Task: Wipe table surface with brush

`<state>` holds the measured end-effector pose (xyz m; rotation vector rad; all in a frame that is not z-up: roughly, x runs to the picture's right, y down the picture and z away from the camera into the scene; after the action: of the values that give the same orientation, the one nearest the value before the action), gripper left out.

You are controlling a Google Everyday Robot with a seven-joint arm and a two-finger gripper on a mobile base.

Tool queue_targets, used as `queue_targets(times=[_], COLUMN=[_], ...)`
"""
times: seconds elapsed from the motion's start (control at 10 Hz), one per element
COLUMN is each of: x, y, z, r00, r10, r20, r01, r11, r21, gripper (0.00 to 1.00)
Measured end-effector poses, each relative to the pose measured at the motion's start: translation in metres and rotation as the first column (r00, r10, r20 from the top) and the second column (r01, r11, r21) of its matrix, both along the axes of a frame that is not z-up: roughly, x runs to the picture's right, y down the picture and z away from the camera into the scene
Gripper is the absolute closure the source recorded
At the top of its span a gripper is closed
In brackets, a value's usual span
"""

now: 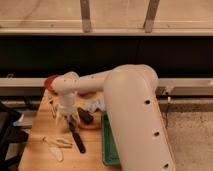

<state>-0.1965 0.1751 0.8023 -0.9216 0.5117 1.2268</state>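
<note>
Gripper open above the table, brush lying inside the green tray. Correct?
Not quite. The gripper is open above the table surface, but the brush lies on it beside the green tray, not inside; see the camera view.

Table [37,160] w/ brush [78,141], green tray [108,145]

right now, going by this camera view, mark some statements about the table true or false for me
1. The long slim black brush lies inside the green rectangular tray. False: it lies on the light tan wooden tabletop, beside the tray.
2. The gripper hangs over the brush's far end with its fingers open. True.
3. The gripper holds the orange-red carrot-like stick. False: the stick lies on the tabletop, ungripped.
4. A short chunky black block sits between the gripper and the tray. True.
</note>
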Motion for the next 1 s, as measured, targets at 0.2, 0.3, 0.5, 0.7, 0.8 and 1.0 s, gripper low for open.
queue_targets(times=[0.2, 0.3, 0.5, 0.7, 0.8, 1.0], x=[0.01, 0.017, 0.023, 0.021, 0.019, 0.009], y=[-0.01, -0.014, -0.013, -0.012, -0.015, -0.021], z=[0.014, 0.02, 0.028, 0.029, 0.027, 0.017], r00=[0.999, 0.998, 0.997, 0.998, 0.998, 0.998], r10=[-0.007, -0.004, 0.0, 0.01, 0.018, 0.013], r20=[-0.037, -0.056, -0.072, -0.069, -0.067, -0.059], r01=[0.007, 0.005, 0.001, -0.009, -0.016, -0.01], r11=[0.9999, 0.9998, 0.9999, 0.9999, 0.9996, 0.9988], r21=[0.015, 0.017, 0.013, 0.014, 0.025, 0.048], gripper=[0.26, 0.26, 0.26, 0.26, 0.26, 0.26])
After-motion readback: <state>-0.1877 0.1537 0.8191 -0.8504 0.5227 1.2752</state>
